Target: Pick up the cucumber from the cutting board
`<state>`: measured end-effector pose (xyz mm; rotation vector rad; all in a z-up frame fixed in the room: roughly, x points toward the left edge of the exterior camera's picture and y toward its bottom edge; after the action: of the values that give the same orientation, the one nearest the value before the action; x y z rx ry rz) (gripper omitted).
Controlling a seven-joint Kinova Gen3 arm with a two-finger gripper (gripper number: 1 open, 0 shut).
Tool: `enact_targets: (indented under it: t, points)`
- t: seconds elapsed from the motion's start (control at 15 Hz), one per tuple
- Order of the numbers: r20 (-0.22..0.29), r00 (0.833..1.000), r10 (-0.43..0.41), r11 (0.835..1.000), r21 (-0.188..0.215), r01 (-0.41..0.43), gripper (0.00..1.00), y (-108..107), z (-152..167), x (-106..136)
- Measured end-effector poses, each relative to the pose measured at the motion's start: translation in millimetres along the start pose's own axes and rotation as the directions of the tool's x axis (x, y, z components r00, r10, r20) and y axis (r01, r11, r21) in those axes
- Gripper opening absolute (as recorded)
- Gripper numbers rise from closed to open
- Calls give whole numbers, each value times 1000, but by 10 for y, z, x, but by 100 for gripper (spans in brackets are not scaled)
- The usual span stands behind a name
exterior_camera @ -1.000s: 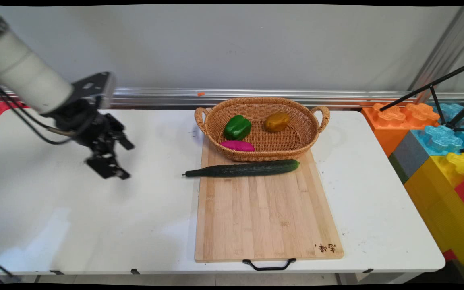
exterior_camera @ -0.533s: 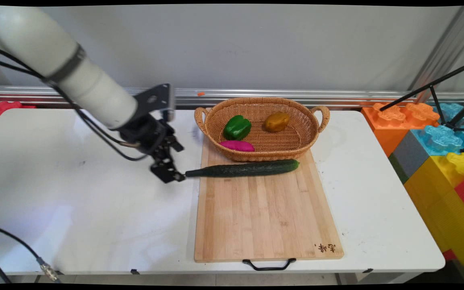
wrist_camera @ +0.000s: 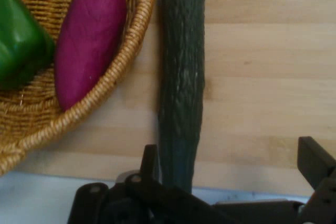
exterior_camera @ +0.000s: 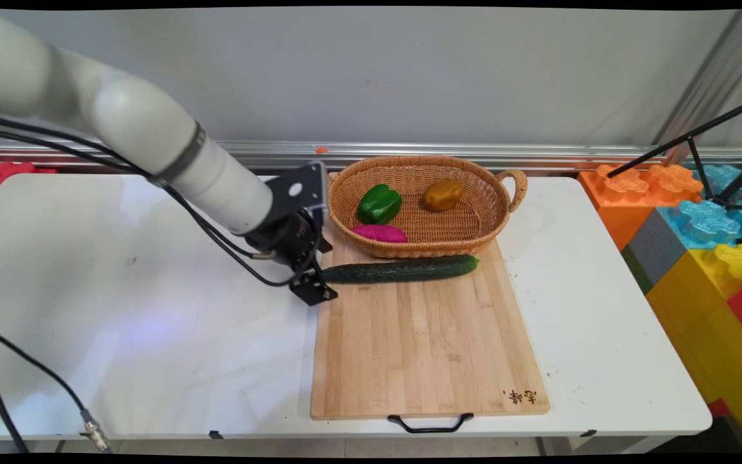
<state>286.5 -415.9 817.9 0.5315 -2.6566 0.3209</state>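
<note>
The black gripper [exterior_camera: 314, 283] sits low over the left edge of a wooden cutting board [exterior_camera: 422, 341], its 2 fingers spread wide apart and holding nothing. In the hand view, 1 finger [wrist_camera: 149, 162] rises just beside the stem end of a long dark green cucumber [wrist_camera: 181, 77], and the other finger [wrist_camera: 315, 161] stands well off to the opposite side. The cucumber [exterior_camera: 403, 269] stretches straight away from the gripper, lying flat across the board. Just beyond the cucumber, a woven wicker basket [exterior_camera: 480, 187] rests on the far end of the board. Inside it, nearest the gripper, lies a magenta sweet potato [exterior_camera: 379, 233], with a green bell pepper [exterior_camera: 379, 203] behind that and a brown potato [exterior_camera: 443, 194] farther off. The board lies on a white table [exterior_camera: 120, 309].
</note>
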Motion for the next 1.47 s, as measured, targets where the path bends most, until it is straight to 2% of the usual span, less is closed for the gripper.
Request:
enact_targets:
  t: [0.4,1.0,1.07,1.47]
  points:
    - [-10,1000,6,1000,24,-6,100,-5,369,54]
    - [-9,1000,6,999,42,-6,100,-27,637,77]
    - [-9,1000,6,999,44,-6,0,-30,654,81]
    - [-10,1000,-4,1000,30,5,0,11,668,103]
